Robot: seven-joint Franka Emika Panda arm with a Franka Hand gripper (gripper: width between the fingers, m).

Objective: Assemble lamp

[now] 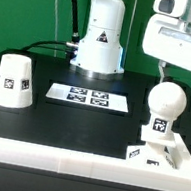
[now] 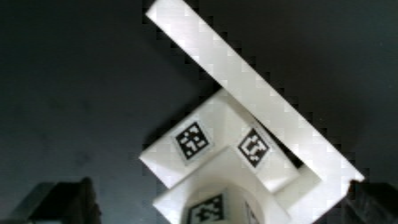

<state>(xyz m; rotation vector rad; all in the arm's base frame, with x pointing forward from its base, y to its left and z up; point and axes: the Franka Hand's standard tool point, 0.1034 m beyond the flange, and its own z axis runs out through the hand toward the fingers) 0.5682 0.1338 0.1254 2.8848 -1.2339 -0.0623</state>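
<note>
The round white bulb (image 1: 165, 101) stands with its neck on the small square base (image 1: 149, 154) at the exterior view's right, in the corner of the white border wall (image 1: 187, 152). The tapered shade (image 1: 15, 79) stands mouth down at the exterior view's left. My gripper (image 1: 167, 68) hangs just above the bulb, apart from it. In the wrist view the gripper (image 2: 217, 208) is open. Its dark fingers (image 2: 63, 202) stand wide on either side of the tagged bulb (image 2: 214, 205), with the base (image 2: 217, 142) beyond it.
The marker board (image 1: 88, 98) lies flat in the middle of the black table. The white border wall runs along the front and sides (image 1: 61, 163) and shows in the wrist view (image 2: 228, 68). The arm's white pedestal (image 1: 99, 43) stands at the back.
</note>
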